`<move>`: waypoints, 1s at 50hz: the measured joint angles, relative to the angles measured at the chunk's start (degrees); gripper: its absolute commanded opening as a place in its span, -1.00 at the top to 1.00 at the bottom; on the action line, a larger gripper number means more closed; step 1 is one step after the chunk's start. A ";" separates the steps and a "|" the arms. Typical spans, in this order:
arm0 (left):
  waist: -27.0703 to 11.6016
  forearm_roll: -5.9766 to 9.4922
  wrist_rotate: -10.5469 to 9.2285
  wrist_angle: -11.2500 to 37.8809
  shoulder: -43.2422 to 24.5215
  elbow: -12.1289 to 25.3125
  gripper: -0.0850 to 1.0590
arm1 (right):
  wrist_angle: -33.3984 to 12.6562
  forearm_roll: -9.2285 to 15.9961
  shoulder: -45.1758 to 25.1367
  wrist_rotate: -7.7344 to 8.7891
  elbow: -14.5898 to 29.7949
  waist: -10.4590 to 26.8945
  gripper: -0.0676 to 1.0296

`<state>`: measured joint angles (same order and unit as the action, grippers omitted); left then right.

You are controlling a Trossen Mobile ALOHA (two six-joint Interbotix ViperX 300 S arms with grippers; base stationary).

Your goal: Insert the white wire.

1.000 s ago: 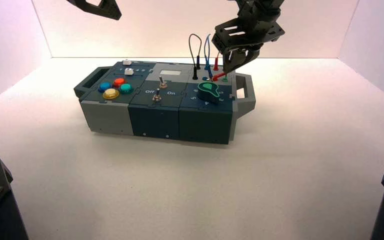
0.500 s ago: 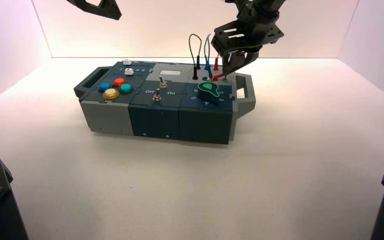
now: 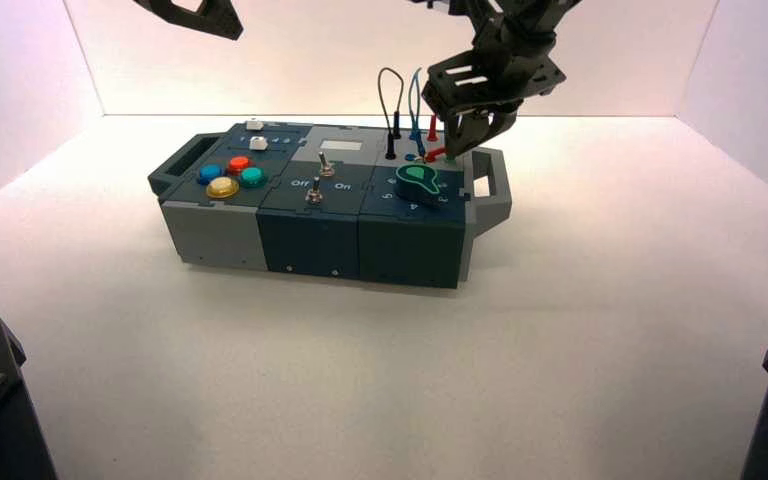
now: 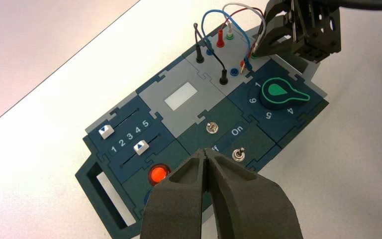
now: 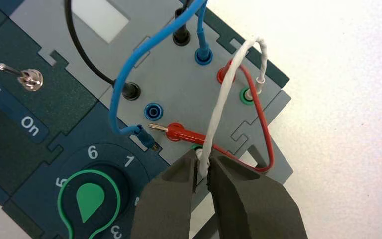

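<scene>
The black left hand (image 4: 205, 164) is waiting clenched above the box's left part. The black right hand (image 5: 204, 172) is grasping the thin white looped wire (image 5: 220, 107) by one plug, partly hidden, at the green near-right socket (image 5: 197, 147); its other plug is sitting in the far-right green socket (image 5: 246, 95).

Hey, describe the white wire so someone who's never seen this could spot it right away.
Find the box, then its light gray panel with wires. The white wire arches there, one end in the green-ringed socket, the other in the right gripper's jaws. Its neighbors are black, blue and red.
</scene>
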<state>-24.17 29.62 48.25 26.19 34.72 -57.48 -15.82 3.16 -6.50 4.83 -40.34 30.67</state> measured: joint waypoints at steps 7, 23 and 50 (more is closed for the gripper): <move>0.00 0.00 0.00 0.00 0.00 0.00 0.91 | 0.26 0.00 -0.44 0.00 0.00 0.00 0.92; 0.00 -0.09 0.00 0.00 0.00 0.00 0.91 | -0.18 0.00 -0.18 0.00 0.00 0.00 0.79; 0.00 -0.09 0.00 0.00 0.00 0.00 0.91 | -5.98 -0.09 4.48 0.00 0.62 0.00 0.28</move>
<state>-24.17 29.53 48.25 26.19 34.72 -57.48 -21.80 3.08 -2.02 4.83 -39.73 30.67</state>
